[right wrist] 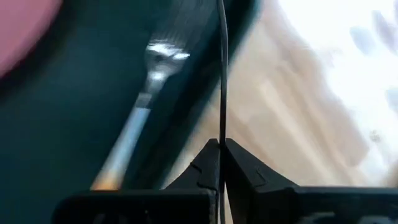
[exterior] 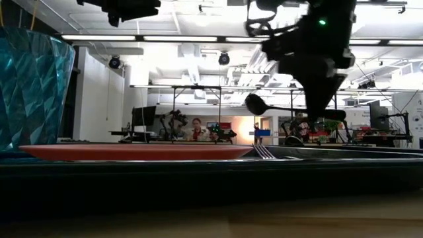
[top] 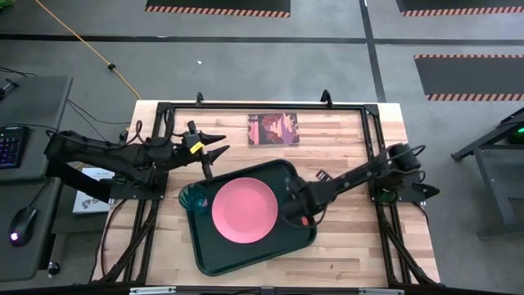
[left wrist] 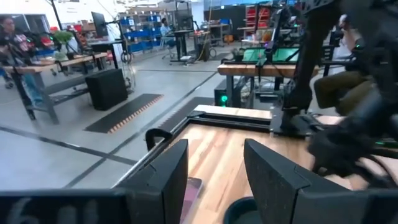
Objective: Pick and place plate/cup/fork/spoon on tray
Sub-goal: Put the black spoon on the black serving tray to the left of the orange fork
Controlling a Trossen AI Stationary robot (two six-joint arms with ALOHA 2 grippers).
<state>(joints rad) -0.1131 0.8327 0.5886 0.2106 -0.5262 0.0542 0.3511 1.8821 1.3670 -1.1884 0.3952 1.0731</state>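
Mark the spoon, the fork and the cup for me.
spoon (exterior: 256, 103): low view, on its round bowl.
fork (right wrist: 163, 55): right wrist view, on its tines.
cup (top: 193, 197): high view, on its rim.

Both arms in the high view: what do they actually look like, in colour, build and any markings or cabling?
Both arms are black, jointed and slim. The left gripper ends in two pointed dark fingers, with a small yellow tag just behind them. Up close its fingers are broad, flat, matte charcoal slabs. The right gripper is equally dark, its fingers notched on the inner edge. Black cables loop around both arm bases.
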